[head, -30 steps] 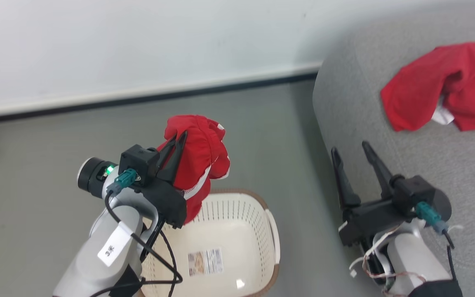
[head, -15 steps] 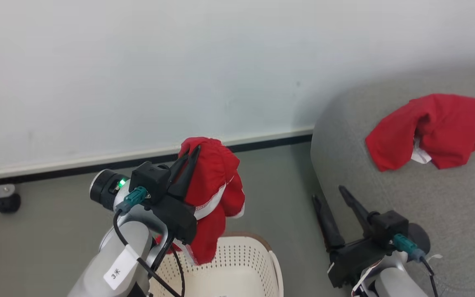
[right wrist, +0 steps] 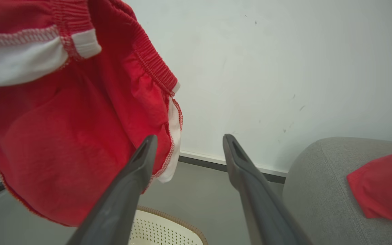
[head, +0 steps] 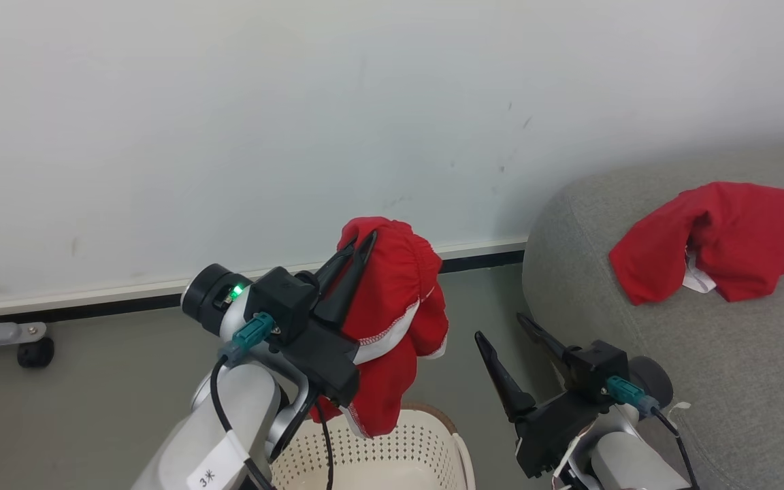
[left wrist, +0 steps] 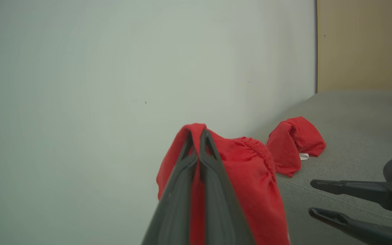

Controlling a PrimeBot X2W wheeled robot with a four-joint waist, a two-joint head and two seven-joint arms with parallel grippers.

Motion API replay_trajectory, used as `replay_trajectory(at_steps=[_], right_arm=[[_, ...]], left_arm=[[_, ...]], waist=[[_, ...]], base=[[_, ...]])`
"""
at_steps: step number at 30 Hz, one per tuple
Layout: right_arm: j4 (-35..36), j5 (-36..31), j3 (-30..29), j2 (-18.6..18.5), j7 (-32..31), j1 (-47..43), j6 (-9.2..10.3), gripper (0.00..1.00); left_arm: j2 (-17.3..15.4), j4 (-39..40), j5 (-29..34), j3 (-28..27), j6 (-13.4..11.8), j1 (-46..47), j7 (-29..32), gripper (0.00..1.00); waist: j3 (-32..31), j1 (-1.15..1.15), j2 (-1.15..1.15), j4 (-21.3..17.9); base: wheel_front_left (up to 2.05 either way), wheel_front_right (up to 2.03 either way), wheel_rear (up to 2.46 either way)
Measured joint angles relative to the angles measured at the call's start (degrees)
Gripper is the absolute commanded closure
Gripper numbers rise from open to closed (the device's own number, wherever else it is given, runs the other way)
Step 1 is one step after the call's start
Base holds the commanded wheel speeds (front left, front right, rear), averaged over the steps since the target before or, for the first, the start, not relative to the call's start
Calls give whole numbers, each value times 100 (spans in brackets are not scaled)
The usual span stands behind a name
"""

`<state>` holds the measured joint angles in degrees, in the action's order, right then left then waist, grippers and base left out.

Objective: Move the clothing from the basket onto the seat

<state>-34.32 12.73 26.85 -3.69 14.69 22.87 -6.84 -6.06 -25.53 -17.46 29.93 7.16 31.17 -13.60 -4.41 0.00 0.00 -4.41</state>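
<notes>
My left gripper (head: 358, 241) (left wrist: 196, 131) is shut on a red garment with white stripe trim (head: 399, 320) (left wrist: 250, 177) (right wrist: 63, 136), which hangs in the air above the cream basket (head: 426, 452) (right wrist: 168, 224). A second red garment (head: 712, 241) (left wrist: 294, 143) (right wrist: 383, 185) lies on the grey seat (head: 739, 381) (left wrist: 352, 119) (right wrist: 318, 183) at the right. Between the basket and the seat, my right gripper (head: 504, 330) (right wrist: 189, 137) stands open with nothing between its fingers.
A pale wall (head: 297, 136) with a dark baseboard (head: 480, 260) stands close behind. Grey floor (head: 92, 395) lies around the basket. A castor on a grey leg (head: 35, 350) shows at the far left. A tan panel (left wrist: 366, 44) rises behind the seat.
The head view has tilted up, so the basket has slid towards the bottom edge. My left gripper has carried the held garment higher and to the right, nearer the seat. The right gripper stays open.
</notes>
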Motion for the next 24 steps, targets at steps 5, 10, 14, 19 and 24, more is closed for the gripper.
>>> replay_trajectory(at_steps=[5,10,14,19,24], right_arm=[[-304,103,148,2,1,285,-22,0],[-657,145,341,2,0,579,-23,0],[-869,250,784,1,0,794,-24,0],[-1065,500,1210,15,0,1124,-24,0],[-1258,757,1530,16,0,1421,-24,0]], left_arm=[[64,270,-1,83,40,1,109,100],[91,457,-12,178,40,7,220,100],[134,552,-55,214,40,43,297,100],[209,584,-87,278,40,167,393,100],[256,659,-121,414,40,252,446,100]], waist=[[11,0,0,95],[44,0,0,209],[78,0,0,294],[124,1,0,339],[167,0,0,369]], base=[[0,0,0],[0,0,0],[0,0,0],[0,0,0],[0,0,0]])
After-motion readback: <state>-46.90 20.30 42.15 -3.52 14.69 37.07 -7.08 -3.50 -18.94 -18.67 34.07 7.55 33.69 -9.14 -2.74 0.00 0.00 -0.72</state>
